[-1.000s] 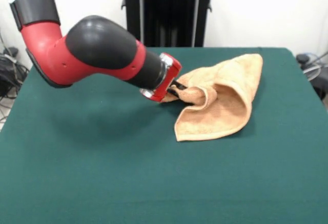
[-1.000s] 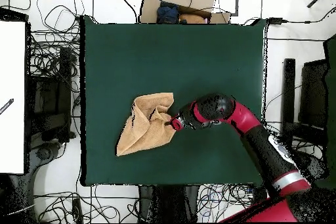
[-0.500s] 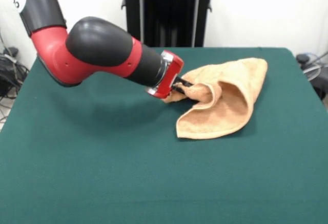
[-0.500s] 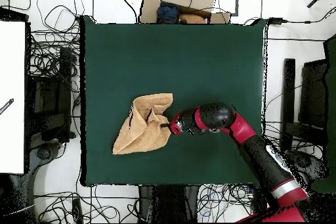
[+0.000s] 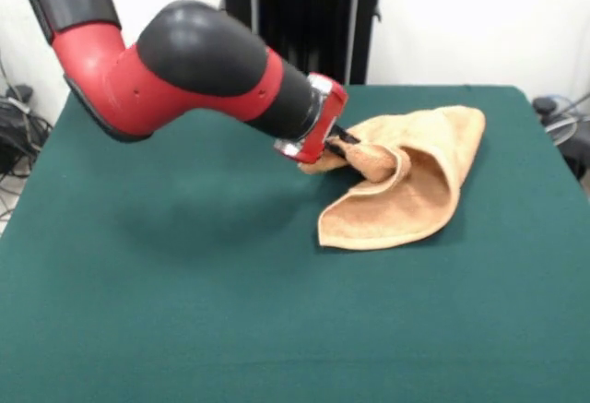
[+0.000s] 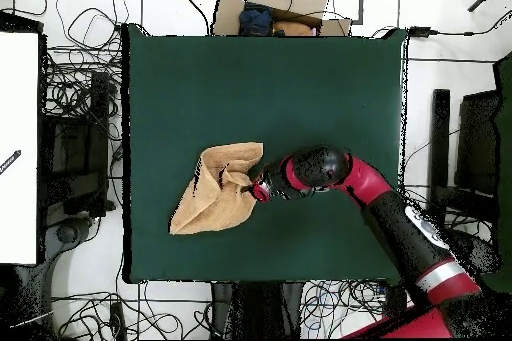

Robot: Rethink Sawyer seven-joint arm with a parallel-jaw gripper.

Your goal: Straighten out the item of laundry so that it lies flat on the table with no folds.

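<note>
The item of laundry, a peach-orange terry towel, lies crumpled and folded over itself on the right half of the green table. My gripper is shut on a bunched fold at the towel's left edge and holds that part lifted off the cloth. The rest of the towel drapes down and rests on the table. In the overhead view the item of laundry sits left of centre on the table, with the gripper at its right edge.
The red and black arm reaches across the table's left half at low height. A black stand rises behind the far edge. Cables, a cardboard box and a white board surround the table in the overhead view.
The gripper has risen and shifted slightly right in the front view, lifting the pinched fold of the towel higher. The towel's far corner has slid a little along with it.
</note>
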